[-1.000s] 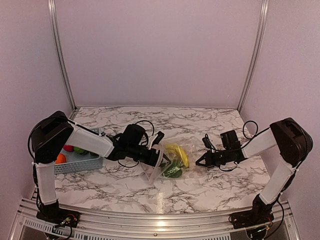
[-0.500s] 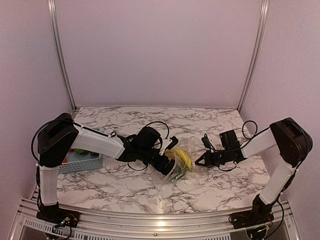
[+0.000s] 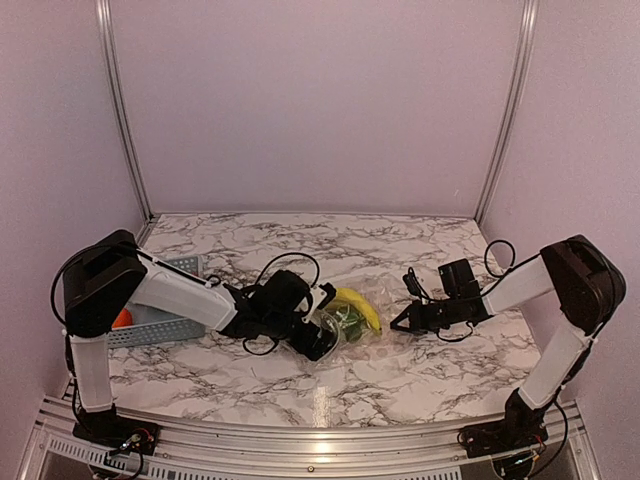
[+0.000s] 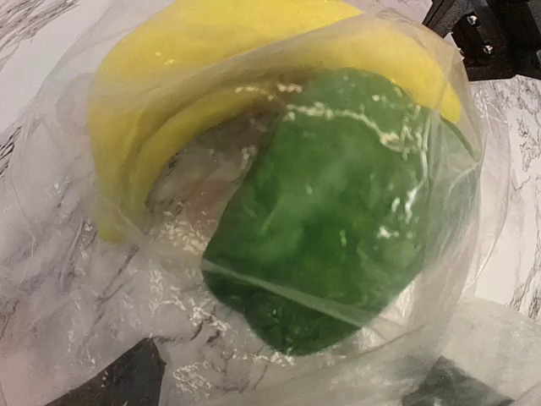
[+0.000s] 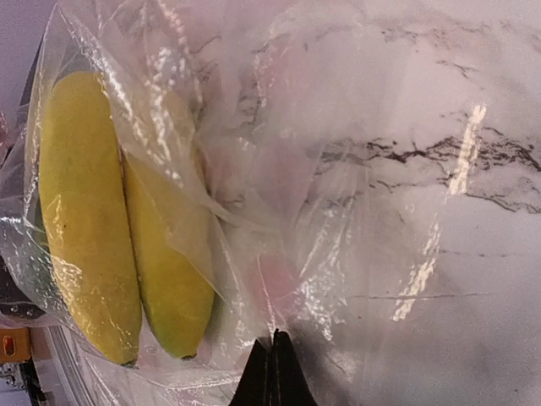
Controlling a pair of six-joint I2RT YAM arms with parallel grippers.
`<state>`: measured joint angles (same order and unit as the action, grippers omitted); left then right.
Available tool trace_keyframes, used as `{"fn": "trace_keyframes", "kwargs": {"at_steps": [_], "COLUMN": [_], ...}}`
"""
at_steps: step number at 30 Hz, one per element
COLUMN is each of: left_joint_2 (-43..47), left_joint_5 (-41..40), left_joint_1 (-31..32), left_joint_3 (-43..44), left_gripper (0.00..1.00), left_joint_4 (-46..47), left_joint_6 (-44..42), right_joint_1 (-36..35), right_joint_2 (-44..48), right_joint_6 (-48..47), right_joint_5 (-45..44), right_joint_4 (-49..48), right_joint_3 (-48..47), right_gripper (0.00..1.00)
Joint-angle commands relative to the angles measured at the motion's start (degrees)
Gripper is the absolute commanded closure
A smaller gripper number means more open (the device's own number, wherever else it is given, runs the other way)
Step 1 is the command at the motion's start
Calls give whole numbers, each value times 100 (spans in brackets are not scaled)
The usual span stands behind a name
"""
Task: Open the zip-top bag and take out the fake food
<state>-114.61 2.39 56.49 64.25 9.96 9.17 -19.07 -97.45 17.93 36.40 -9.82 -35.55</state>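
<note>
1. Change in the last second: the left gripper (image 3: 318, 337) has spread its jaws to full width and pushed down. It now sits at the mouth of the bag (image 3: 372, 322). A second ago it stood at about the same spot.
2. The bag has bunched up toward the right and lies on the table (image 3: 420, 250) between the two arms.
3. The right gripper (image 3: 397, 323) has not moved. Its jaws are pressed together, apparently pinching the film at the bag's far end, which anchors the bag.
4. The left wrist view looks straight into the open mouth. The banana (image 4: 211, 51) and the green vegetable (image 4: 338, 220) are both inside, touching each other.
5. Meaning for the task: the opening step looks done, and these two pieces remain to be taken out. The wide jaws suggest a reach for the green vegetable, which lies nearest. Loose film could get caught in that grasp.
6. An orange ball (image 3: 121, 318) is already in the basket.
7. Writing: no brand, label or text can be read in any view.
</note>
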Motion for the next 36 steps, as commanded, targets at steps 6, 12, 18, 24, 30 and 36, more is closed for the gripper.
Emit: {"fn": "trace_keyframes", "kwargs": {"at_steps": [6,12,18,24,30,36], "left_joint_2": [1121,835,709,410,251,-133], "left_joint_5": [1110,1234,1109,1014,1229,924], "left_joint_1": [-590,-651,-673,-646,-415,-322], "left_joint_3": [-1558,-1529,-1530,-1087,-713,-159], "left_gripper": [1,12,25,36,17,1], "left_joint_4": [1832,2402,2722,2282,1992,1328], "left_joint_6": [873,1464,1831,1795,1473,1281], "right_joint_1": [-5,-4,-4,-52,-260,-458], "right_joint_2": [108,173,138,147,120,85], "right_joint_6": [-112,-99,-128,-63,32,121], "right_joint_5": [-291,-252,-217,-154,-151,-132], "right_joint_4": [331,289,263,196,108,1], "right_joint_3": [-186,-99,-92,-92,-94,-118], "right_gripper": [100,100,100,100,100,100]}}
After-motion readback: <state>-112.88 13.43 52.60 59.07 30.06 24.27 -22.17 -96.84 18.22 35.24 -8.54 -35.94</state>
